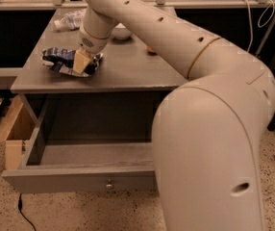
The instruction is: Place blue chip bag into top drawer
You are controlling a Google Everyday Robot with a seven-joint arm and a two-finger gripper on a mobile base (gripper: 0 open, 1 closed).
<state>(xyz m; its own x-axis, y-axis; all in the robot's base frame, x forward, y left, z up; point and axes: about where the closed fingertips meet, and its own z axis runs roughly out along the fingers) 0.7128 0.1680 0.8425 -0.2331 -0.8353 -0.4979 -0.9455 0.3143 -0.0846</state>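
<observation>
The blue chip bag lies on the left part of the grey table top. My gripper reaches down from the big white arm and rests on the bag's right half, covering part of it. The top drawer under the table is pulled out toward the camera. Its small round knob shows on the flat front, and what shows of its inside holds nothing. My arm hides the drawer's right part.
A clear plastic bottle lies at the table's back left. A white bowl stands behind the gripper, with an orange object mostly hidden by the arm. A cardboard box sits on the floor at the left.
</observation>
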